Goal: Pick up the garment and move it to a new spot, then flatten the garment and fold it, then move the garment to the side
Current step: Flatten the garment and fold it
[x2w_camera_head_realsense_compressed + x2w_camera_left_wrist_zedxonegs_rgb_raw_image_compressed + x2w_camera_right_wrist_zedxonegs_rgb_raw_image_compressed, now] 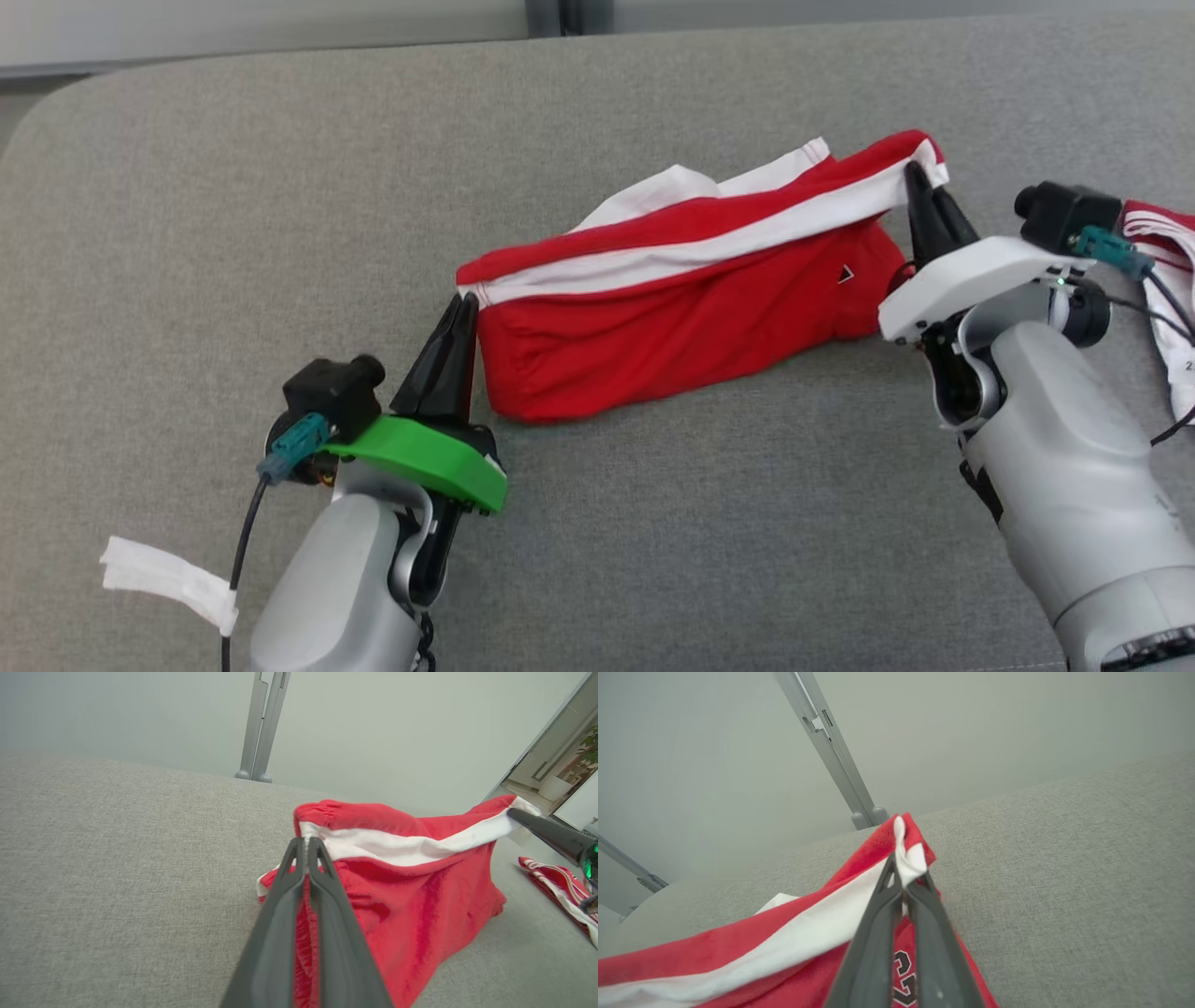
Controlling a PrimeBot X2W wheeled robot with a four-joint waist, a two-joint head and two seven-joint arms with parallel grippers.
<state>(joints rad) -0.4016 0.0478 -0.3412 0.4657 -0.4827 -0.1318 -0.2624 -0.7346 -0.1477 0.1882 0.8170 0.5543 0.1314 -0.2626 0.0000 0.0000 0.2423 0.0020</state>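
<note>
Shorts (672, 317), red with a white side stripe, stretch between my two pincers over the middle of the grey cushion (233, 233), their lower edge sagging onto it. My left gripper (464, 303) is clenched on the gathered end, and my right gripper (915, 177) is clenched on the striped far corner, held higher off the cushion. A striped cloth (1167, 243) lies at the cushion's right edge.

Red garment (672, 327) with white band, grey fabric surface (280, 233), second cloth (1178, 271) striped red and white
</note>
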